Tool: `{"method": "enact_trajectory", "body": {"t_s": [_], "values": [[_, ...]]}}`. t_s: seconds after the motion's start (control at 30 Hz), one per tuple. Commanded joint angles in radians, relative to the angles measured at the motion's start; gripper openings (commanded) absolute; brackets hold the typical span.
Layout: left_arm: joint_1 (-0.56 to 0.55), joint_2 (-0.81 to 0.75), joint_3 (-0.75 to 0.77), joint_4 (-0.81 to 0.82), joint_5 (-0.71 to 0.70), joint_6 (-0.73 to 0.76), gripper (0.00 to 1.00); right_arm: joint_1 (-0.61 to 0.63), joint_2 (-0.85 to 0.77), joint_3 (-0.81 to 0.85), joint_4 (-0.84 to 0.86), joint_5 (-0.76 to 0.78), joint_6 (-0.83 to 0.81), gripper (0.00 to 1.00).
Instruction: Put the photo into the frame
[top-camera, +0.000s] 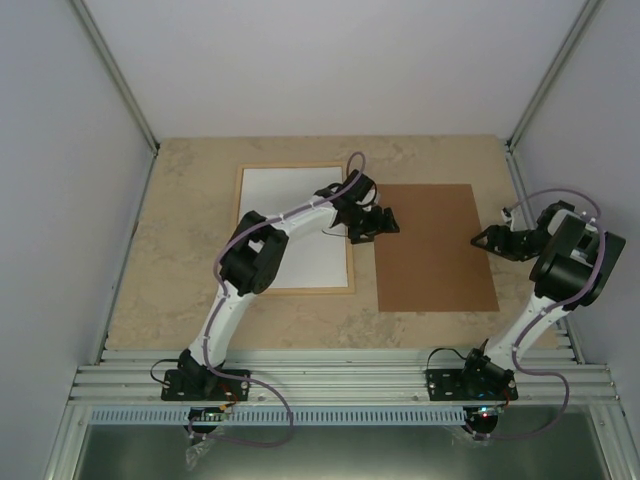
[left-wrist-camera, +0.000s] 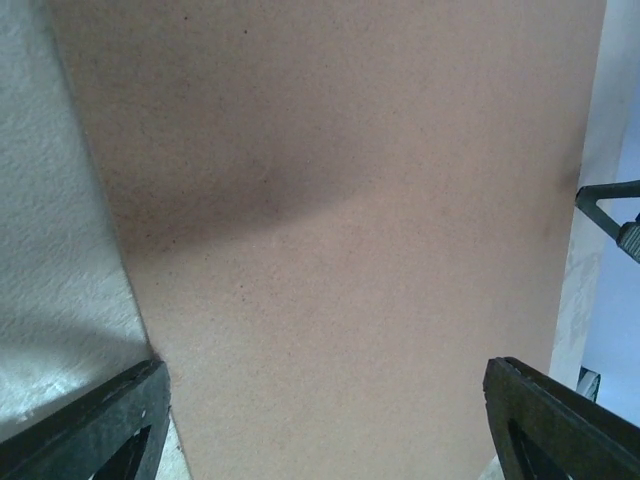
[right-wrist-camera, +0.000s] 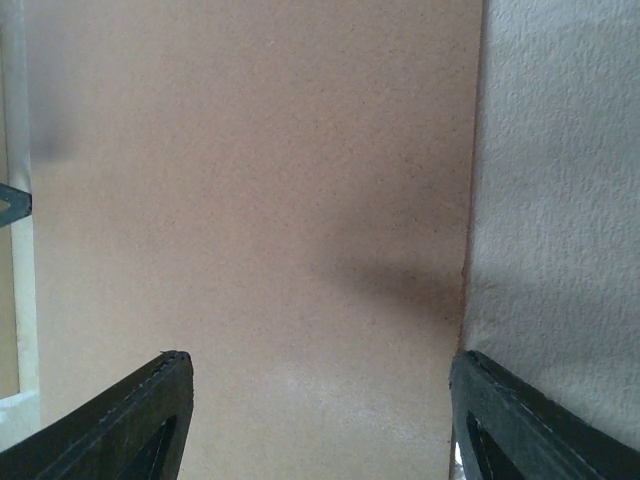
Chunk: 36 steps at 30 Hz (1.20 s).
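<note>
The backing board (top-camera: 435, 250) lies flat between the left gripper (top-camera: 388, 222) and the right gripper (top-camera: 480, 240), which both hang at its edges with the jaws wide. Only a narrow strip of table (top-camera: 190, 230) separates it from the frame (top-camera: 296, 291), and the left arm crosses over the frame. Left of the frame the table is bare.

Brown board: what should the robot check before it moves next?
1. Left gripper open over the brown backing board's left edge: ok.
2. Right gripper open over its right edge: ok.
3. Board flat on the table, beside the frame: ok.
4. White sheet, likely the photo face down, lying inside the frame: ok.
5. Fingers touching the board: cannot tell.
</note>
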Motion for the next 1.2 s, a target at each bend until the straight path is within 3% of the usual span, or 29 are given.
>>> {"method": "enact_trajectory", "body": {"t_s": [0.0,0.33,0.6,0.87,1.03,1.17], "values": [[-0.040,0.084,0.022,0.031,0.078,-0.012,0.88,0.039,0.127,-0.084,-0.003,0.094,0.023,0.71],[-0.040,-0.139,-0.108,0.442,0.156,-0.024,0.83,0.051,0.128,-0.089,-0.009,0.060,0.017,0.69],[-0.027,-0.273,-0.261,0.642,0.203,-0.056,0.80,0.101,0.126,-0.086,-0.008,0.017,0.020,0.68],[0.101,-0.388,-0.421,0.524,0.193,-0.075,0.80,0.208,0.110,-0.075,-0.016,-0.081,0.040,0.67],[0.177,-0.475,-0.515,0.339,0.143,0.087,0.85,0.278,0.116,-0.077,0.006,-0.114,0.064,0.67],[0.229,-0.475,-0.519,0.173,0.035,0.199,0.91,0.262,0.122,-0.089,0.046,-0.066,0.091,0.67]]}}
